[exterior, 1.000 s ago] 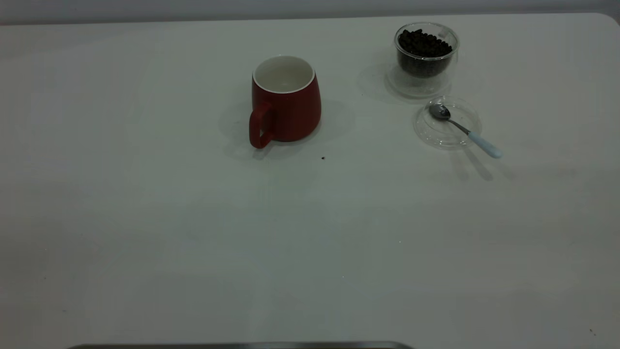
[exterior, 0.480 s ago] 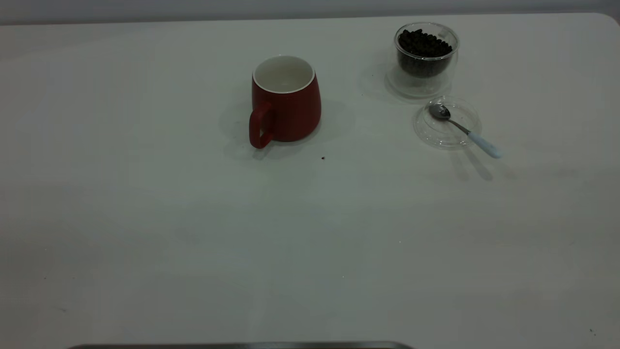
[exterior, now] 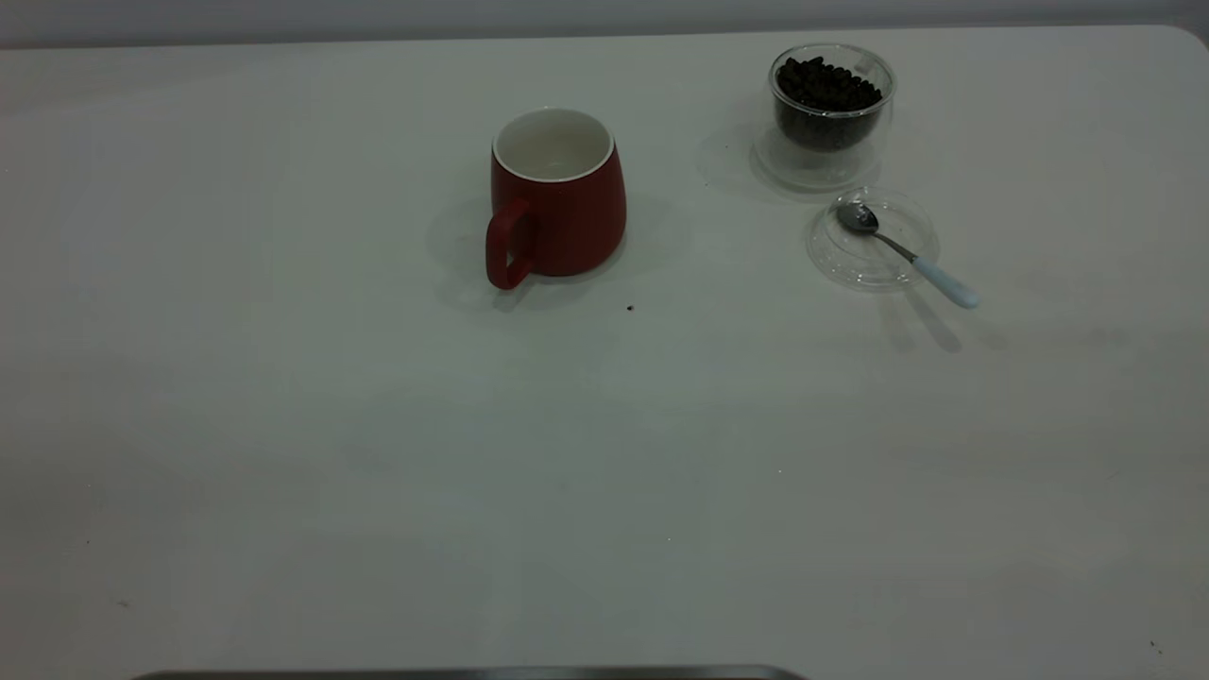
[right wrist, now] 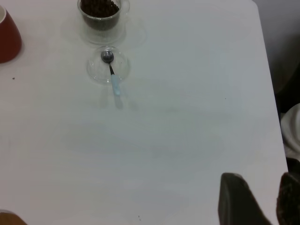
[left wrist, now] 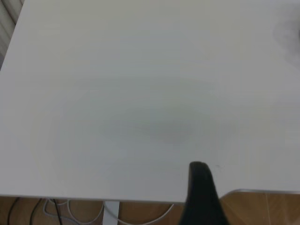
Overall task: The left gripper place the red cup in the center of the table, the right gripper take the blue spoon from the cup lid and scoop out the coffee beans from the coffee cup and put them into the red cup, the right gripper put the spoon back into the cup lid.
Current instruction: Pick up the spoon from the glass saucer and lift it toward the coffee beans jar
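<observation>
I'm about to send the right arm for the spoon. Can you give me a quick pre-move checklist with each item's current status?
1. Dark red ceramic mug upright near the middle of the white table: ok.
2. Pale-blue-handled metal teaspoon bowl on the clear round lid, handle overhanging its rim: ok.
3. Clear glass cup holds dark coffee beans: ok.
4. Right gripper jaws apart, well away from the teaspoon: ok.
5. Left gripper at the table's edge, away from the mug: ok.
</observation>
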You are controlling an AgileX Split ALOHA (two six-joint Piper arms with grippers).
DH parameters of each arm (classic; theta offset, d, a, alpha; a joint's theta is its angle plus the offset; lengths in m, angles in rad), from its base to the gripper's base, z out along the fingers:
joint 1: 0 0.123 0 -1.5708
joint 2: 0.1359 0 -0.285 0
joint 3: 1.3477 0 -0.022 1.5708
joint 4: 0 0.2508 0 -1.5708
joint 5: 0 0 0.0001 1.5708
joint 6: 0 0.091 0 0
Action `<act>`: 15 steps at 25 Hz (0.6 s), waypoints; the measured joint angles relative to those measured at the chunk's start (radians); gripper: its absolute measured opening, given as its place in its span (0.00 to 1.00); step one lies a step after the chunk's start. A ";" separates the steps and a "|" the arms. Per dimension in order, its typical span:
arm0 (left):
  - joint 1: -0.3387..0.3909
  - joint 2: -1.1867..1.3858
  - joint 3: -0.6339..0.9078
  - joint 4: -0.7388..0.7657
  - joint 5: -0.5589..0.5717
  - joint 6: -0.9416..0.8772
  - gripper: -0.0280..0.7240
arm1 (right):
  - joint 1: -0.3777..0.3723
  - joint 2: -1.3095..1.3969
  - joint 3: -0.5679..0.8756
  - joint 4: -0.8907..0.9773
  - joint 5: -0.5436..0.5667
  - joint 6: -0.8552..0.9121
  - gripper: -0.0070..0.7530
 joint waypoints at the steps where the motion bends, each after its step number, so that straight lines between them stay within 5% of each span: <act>1: 0.000 0.000 0.000 0.000 0.000 0.000 0.82 | 0.000 0.000 0.000 0.000 0.000 0.000 0.33; 15: 0.000 0.000 0.000 0.000 0.000 0.000 0.82 | 0.000 0.000 -0.010 0.085 -0.029 0.038 0.36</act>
